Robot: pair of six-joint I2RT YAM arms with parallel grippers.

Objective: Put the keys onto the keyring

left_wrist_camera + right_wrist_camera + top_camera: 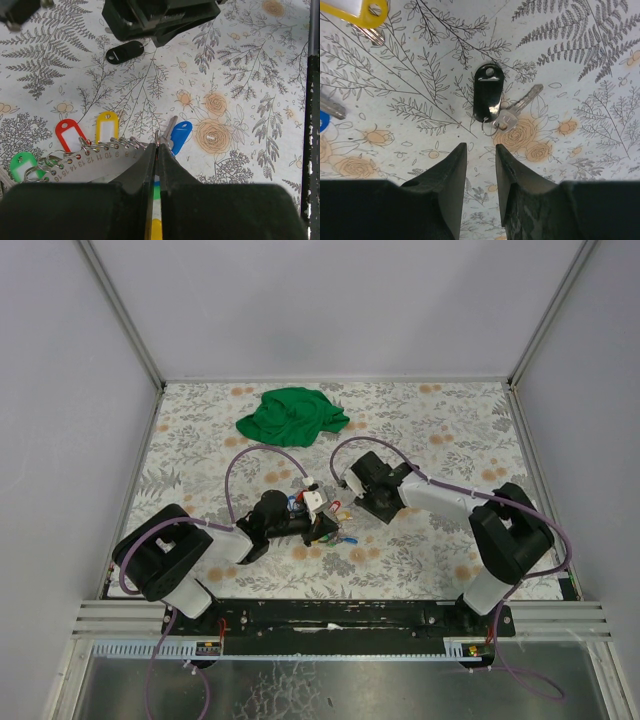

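My left hand (156, 147) is shut, my right hand (480, 151) spread. The key (505, 120) looks light and slippery. I'd pinch its tag (488, 95).

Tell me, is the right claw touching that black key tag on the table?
Apart. In the right wrist view, the right gripper has its open fingertips short of the black key tag, with a strip of patterned table showing between them.

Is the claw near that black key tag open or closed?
Open. The right gripper has a clear gap between its fingers, with table showing through; the black tag lies beyond them, untouched.
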